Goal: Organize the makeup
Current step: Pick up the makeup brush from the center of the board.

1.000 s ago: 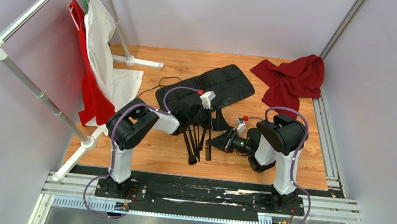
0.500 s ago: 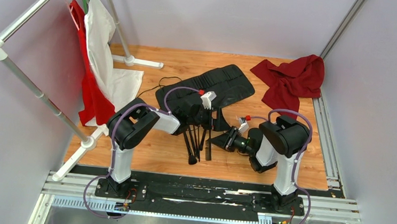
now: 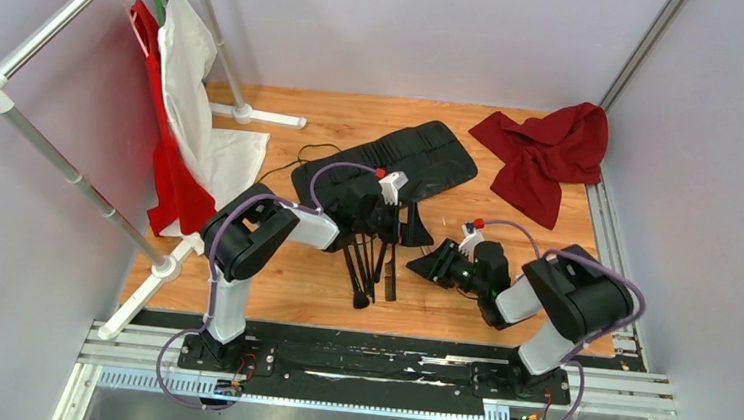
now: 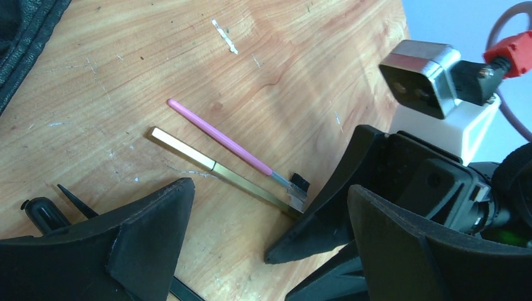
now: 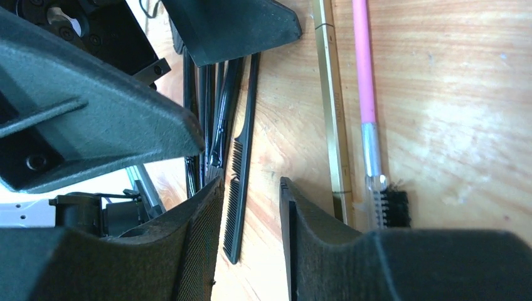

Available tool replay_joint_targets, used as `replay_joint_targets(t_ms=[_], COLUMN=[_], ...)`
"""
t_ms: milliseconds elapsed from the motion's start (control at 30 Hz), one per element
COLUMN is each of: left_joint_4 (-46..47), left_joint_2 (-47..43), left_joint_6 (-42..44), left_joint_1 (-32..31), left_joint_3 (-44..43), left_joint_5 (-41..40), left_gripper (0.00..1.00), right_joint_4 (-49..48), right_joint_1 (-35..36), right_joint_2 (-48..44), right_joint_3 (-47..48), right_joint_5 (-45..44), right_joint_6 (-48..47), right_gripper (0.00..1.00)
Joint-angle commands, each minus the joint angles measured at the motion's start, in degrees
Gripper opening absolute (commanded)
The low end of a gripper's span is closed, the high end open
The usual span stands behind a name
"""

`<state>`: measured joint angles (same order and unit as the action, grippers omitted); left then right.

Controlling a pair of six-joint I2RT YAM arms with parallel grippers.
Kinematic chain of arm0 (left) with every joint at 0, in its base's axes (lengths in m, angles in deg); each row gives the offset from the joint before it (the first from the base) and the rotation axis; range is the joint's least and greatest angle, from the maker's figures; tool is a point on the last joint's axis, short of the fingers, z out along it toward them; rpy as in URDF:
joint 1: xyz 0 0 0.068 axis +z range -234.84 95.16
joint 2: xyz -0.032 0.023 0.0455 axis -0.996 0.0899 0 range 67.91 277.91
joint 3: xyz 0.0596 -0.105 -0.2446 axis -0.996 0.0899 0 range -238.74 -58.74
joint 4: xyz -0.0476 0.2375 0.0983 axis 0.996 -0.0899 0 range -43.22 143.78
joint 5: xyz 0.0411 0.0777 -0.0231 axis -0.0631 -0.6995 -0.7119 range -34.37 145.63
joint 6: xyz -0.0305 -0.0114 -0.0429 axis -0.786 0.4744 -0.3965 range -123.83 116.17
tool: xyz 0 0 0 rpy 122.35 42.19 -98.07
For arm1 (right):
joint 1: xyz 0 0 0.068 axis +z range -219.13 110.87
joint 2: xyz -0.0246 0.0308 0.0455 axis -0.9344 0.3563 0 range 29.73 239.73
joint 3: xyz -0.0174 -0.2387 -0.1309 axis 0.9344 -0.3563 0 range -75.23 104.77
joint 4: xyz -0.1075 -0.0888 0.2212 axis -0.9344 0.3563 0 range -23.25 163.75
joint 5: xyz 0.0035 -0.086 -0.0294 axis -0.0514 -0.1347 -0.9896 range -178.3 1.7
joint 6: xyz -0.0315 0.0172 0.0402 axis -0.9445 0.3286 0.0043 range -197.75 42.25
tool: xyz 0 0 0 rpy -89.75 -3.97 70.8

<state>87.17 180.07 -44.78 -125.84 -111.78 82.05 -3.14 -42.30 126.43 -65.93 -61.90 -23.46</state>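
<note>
The slim black-handled makeup brushes [image 3: 363, 268] lie bunched on the wooden table [image 3: 311, 296], just in front of the long black slotted fabric roll-up case [image 3: 392, 161]. The thin black toothed comb [image 5: 238, 182] lies at the edge of the bunch nearer the right arm. Beyond the comb, apart from the bunch, lie a flat gold-coloured tool [image 4: 188, 153] and a pink-handled brush with a small black bristle head [image 4: 219, 139], side by side and almost touching. Every item seen rests flat on the wood; none is lifted. The left gripper [image 4: 270, 188] hangs low over this group, its position unchanged over the last second, fingers spread wide and holding nothing. The change is on the right: the right arm has swung its elbow outward, and the right gripper [image 3: 422, 264] has drawn back a little from the bunch. Its fingers stand parted by a narrow gap, empty, with the comb on the table below that gap. Assessment: nothing has been picked up. The withdrawal reads as a re-aim for a fresh approach, and placing items into the case appears still to be done.
</note>
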Motion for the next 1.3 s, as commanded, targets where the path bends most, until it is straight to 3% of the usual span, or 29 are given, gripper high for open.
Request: replay_joint_targets(t_ms=[0, 233, 400, 800, 1267], left_joint_4=[-1.51, -1.91, -1.92, -4.29, -7.28], left_joint_2=[0.57, 0.0, -0.74, -5.2, -12.58], left_joint_6=[0.44, 0.38, 0.29, 1.55, 2.75], left_joint_1=[0.45, 0.83, 0.83, 0.83, 0.83], left_joint_3=[-1.19, -1.71, -1.9, -1.74, 0.99], left_joint_5=[0.3, -0.11, -0.38, -1.67, -4.42], left_gripper=[0.98, 0.98, 0.98, 0.98, 0.98], right_joint_4=[20.17, 51.01, 66.06, 88.91, 103.29], right_joint_1=[1.1, 2.44, 2.52, 4.64, 13.9], right_joint_2=[-8.54, -34.21, -45.96, -59.53, -67.16], right_joint_3=[-0.69, 3.55, 6.58, 11.96, 15.87], right_joint_5=[-5.27, -14.37, -18.86, -24.24, -31.54], right_joint_6=[-6.4, -14.43, -18.31, -23.03, -20.61], right_gripper=[0.4, 0.49, 0.53, 0.54, 0.55])
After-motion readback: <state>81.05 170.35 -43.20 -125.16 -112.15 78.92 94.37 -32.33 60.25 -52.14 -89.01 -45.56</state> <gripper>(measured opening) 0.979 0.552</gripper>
